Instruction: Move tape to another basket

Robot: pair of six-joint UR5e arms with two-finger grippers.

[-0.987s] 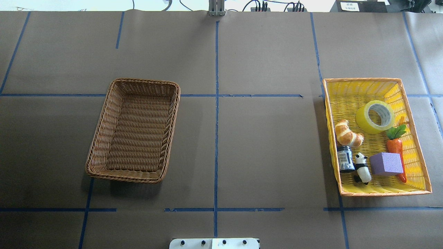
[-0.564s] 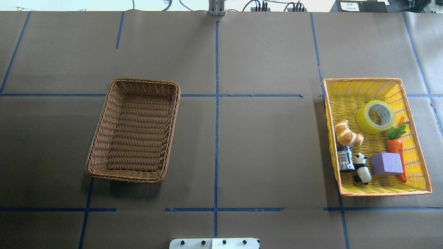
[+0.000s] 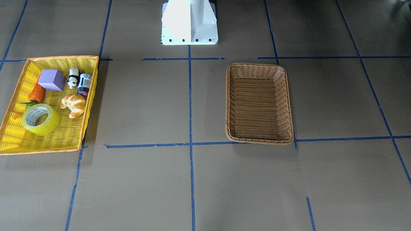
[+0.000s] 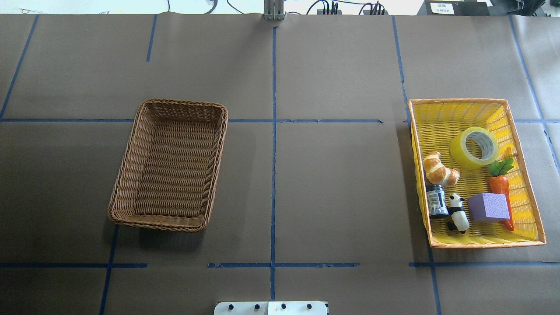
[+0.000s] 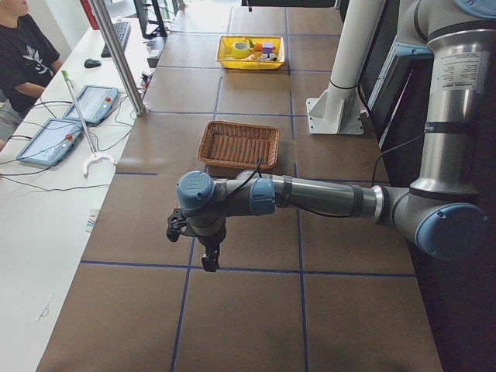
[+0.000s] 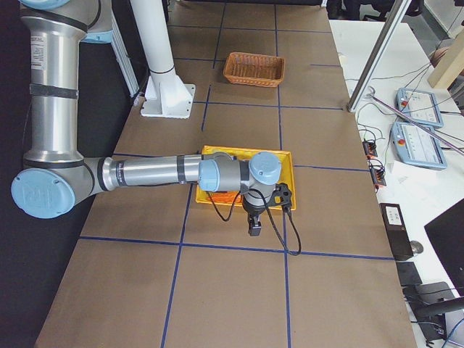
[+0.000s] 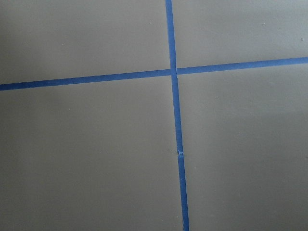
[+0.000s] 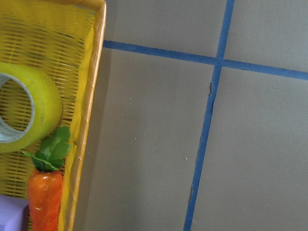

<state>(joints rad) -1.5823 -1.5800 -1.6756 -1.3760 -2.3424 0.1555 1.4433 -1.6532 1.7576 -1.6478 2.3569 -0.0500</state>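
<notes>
The tape, a yellow-green roll with a white core, lies in the far part of the yellow mesh basket on the table's right. It also shows in the front view and at the left edge of the right wrist view. The brown wicker basket stands empty left of centre. My left gripper hangs over bare table well left of the brown basket. My right gripper hangs just outside the yellow basket's right side. Both show only in side views, so I cannot tell whether they are open.
The yellow basket also holds a croissant, a dark jar, a panda figure, a purple block and a toy carrot beside the tape. The white robot base stands at the near middle edge.
</notes>
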